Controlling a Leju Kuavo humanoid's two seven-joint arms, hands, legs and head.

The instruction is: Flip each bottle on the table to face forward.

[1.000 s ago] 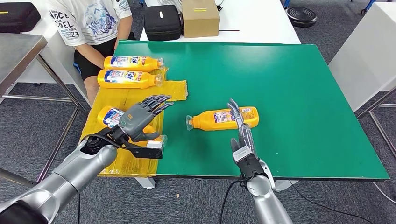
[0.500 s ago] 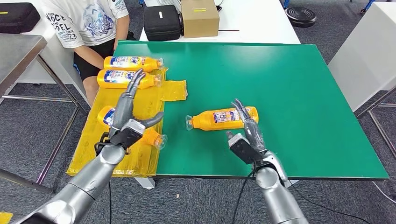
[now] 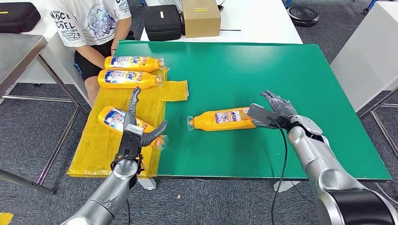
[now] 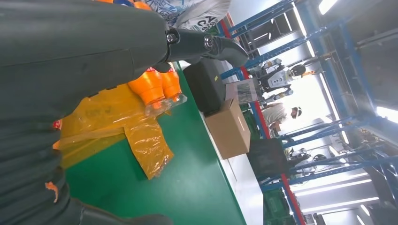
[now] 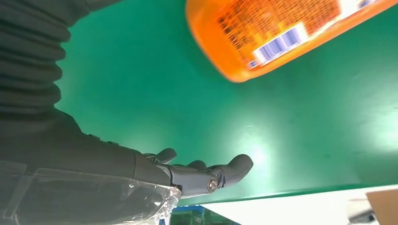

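The right hand (image 3: 274,107) has been swung from the tabletop's (image 3: 281,65) near edge out to 3 o'clock of the centre bottle (image 3: 224,119), at its base end, fingers spread and holding nothing. The left hand (image 3: 136,123) has been raised upright over the near-left bottle (image 3: 123,121), fingers apart, empty. Neither flip appears begun. Four orange bottles are counted: one at centre, three at 9 to 10 o'clock on yellow plastic sheeting (image 3: 108,140). One seated person (image 3: 91,23) is at 11 o'clock.
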